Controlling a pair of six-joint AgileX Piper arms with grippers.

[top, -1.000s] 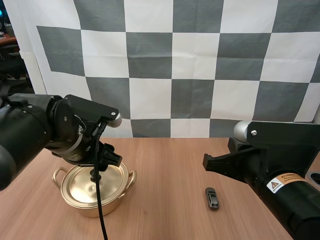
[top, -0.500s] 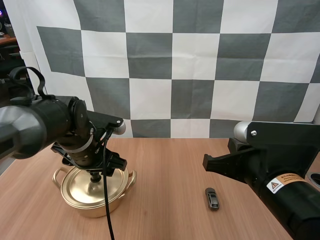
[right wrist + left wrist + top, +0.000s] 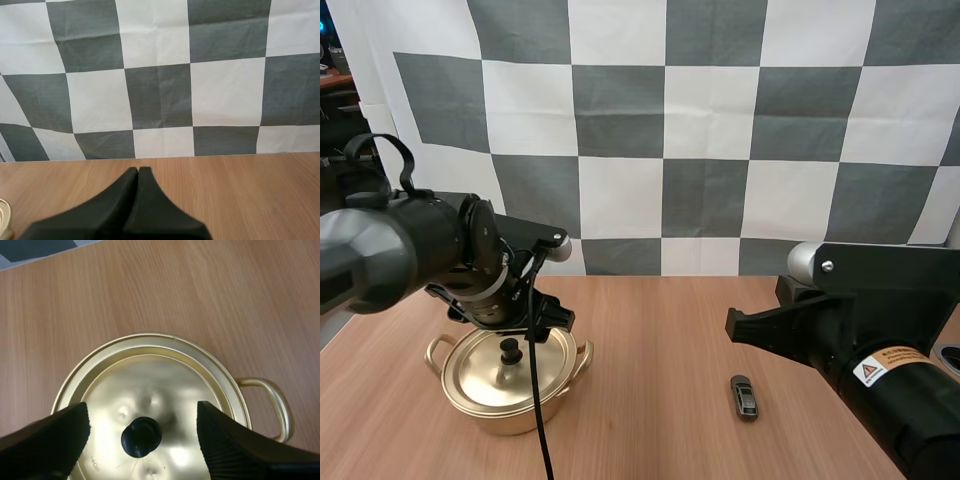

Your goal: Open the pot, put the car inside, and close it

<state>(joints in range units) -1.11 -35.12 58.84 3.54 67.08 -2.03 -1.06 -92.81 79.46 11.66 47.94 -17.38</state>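
Hovering directly over the pot (image 3: 510,392), the left gripper (image 3: 143,412) is wide open, with its two ribbed fingers (image 3: 227,440) standing well apart. It has hold of nothing. In the left wrist view, the black knob (image 3: 141,436) sits between the two fingers, clear of both. The gold lid (image 3: 150,382) is seated on the pot, and one looped side handle (image 3: 272,400) projects from the rim.

In the high view, the pot stands on the wooden worktop (image 3: 660,330) on the left arm's side. The left gripper (image 3: 515,322) hangs just above the knob (image 3: 508,348).

The car (image 3: 744,395), a small dark grey toy, lies on the worktop well apart from the pot. It rests on the right arm's side, near that arm.

The right gripper (image 3: 137,172) is fully closed, with its fingers pressed together into one dark wedge and nothing between them. In the high view, the right gripper (image 3: 740,325) is held above the worktop, pointing towards the checkered backdrop, with the car lying below it.
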